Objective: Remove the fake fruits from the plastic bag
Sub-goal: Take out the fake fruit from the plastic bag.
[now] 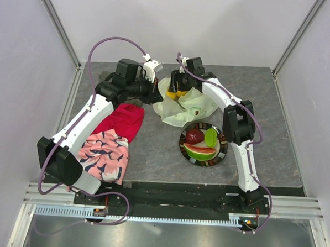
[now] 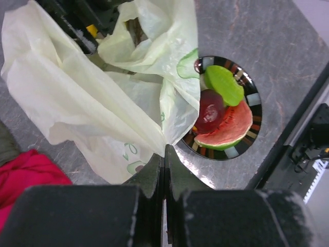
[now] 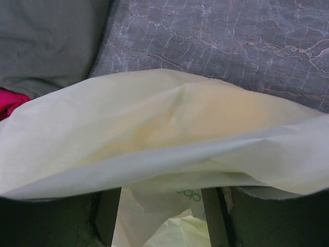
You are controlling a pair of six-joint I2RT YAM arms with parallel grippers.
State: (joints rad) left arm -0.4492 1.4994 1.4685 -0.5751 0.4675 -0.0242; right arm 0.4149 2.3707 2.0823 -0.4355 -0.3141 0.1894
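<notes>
The pale-green plastic bag (image 1: 183,109) lies crumpled behind the plate (image 1: 221,150). My left gripper (image 1: 157,93) is shut on the bag's edge; in the left wrist view its jaws (image 2: 165,154) pinch the film and hold it up (image 2: 87,98). My right gripper (image 1: 176,90) is at the bag's mouth, open, with its fingers (image 3: 109,216) wide apart and bag film (image 3: 164,139) draped over and between them. A yellowish patch shows through the film. A brownish piece (image 2: 135,32) sits in the bag's mouth. The apple (image 2: 211,109), green piece (image 2: 225,84) and watermelon slice (image 2: 229,131) lie on the plate (image 2: 255,100).
A red cloth (image 1: 123,120) and a pink patterned cloth (image 1: 104,153) lie at the left under my left arm. A dark grey cloth (image 3: 46,41) lies at the back left. Grey walls close in the table on three sides.
</notes>
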